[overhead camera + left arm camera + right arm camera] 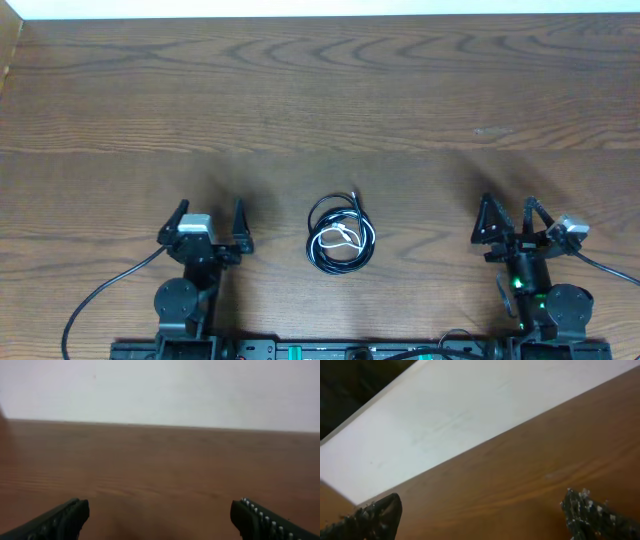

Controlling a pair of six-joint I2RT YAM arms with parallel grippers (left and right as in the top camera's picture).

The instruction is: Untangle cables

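Observation:
The cables (340, 234) lie as one small bundle on the wooden table (320, 90), near the front middle: black loops coiled round a short white cord. My left gripper (210, 222) rests well to their left, open and empty. My right gripper (510, 218) sits about as far to their right, also open with nothing between its fingers. In the left wrist view the two dark fingertips (65, 517) stand far apart over bare wood. The right wrist view shows its fingertips (585, 510) equally spread over bare wood. Neither wrist view shows the cables.
A pale wall (160, 390) bounds the table's far edge. The arm bases and their thick black wires (100, 295) sit along the front edge. Bare wood stretches behind and to both sides of the bundle.

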